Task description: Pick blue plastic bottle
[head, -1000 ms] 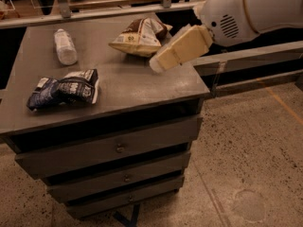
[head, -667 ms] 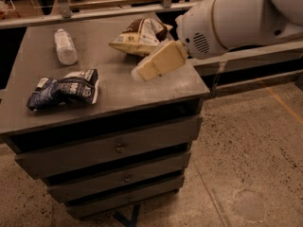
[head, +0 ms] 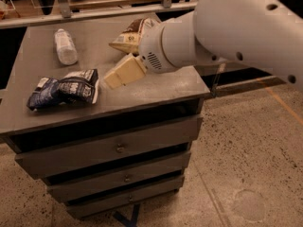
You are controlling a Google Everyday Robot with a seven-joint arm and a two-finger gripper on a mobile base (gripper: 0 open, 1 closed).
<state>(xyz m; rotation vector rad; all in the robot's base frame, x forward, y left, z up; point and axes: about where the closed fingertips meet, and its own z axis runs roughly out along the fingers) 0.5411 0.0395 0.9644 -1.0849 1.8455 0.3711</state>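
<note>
The blue plastic bottle (head: 65, 46) lies on its side at the back left of the grey cabinet top (head: 156, 91), clear with a white and blue label. My gripper (head: 113, 78) reaches in from the right on a large white arm (head: 222, 30). It hangs over the middle of the top, to the right of and nearer than the bottle, well apart from it.
A dark blue and white snack bag (head: 64, 89) lies at the front left. A tan and brown snack bag (head: 129, 38) lies at the back, partly behind my arm. The cabinet has three drawers (head: 118, 148). A rail and shelving run behind.
My arm has swung left across the cabinet top, bringing the gripper from the right edge to the middle. The bottle and both bags have not moved.
</note>
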